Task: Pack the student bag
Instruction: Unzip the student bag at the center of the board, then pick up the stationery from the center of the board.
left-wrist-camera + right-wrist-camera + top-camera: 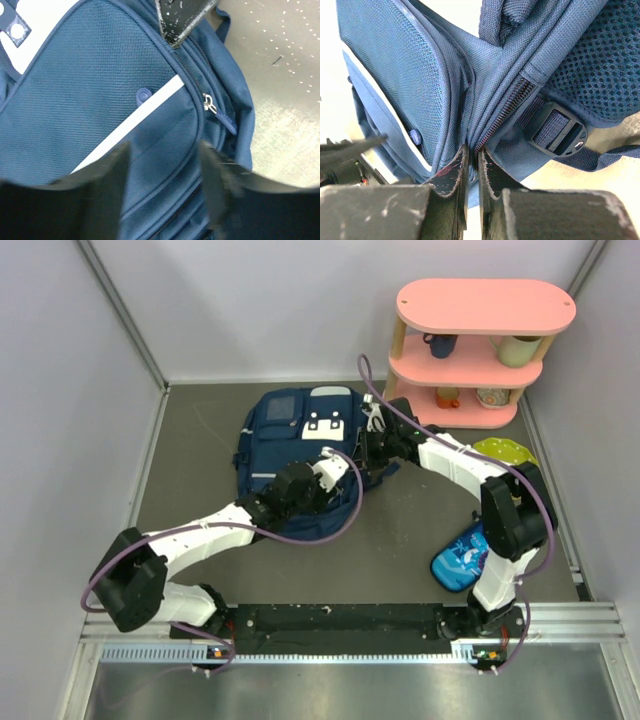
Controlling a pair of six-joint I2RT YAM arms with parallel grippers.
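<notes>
Bag (300, 455) lying flat on the grey table (200, 440), centre of the top view, front pocket up. Left gripper (162, 150) hovers over the pocket's white stripe, fingers spread apart and holding nothing; a zipper pull (212, 106) lies right of centre in its view. Right gripper (472, 155), at the bag's right edge, is pinched onto the fabric beside a zipper, a strap buckle (557, 132) to its right. Pink shelf (470, 350) upper right; pencil case (462, 558) lower right.

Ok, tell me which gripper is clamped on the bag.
The right gripper: its jaws pinch the student bag beside a zip. The left gripper hangs open over the pocket.
</notes>
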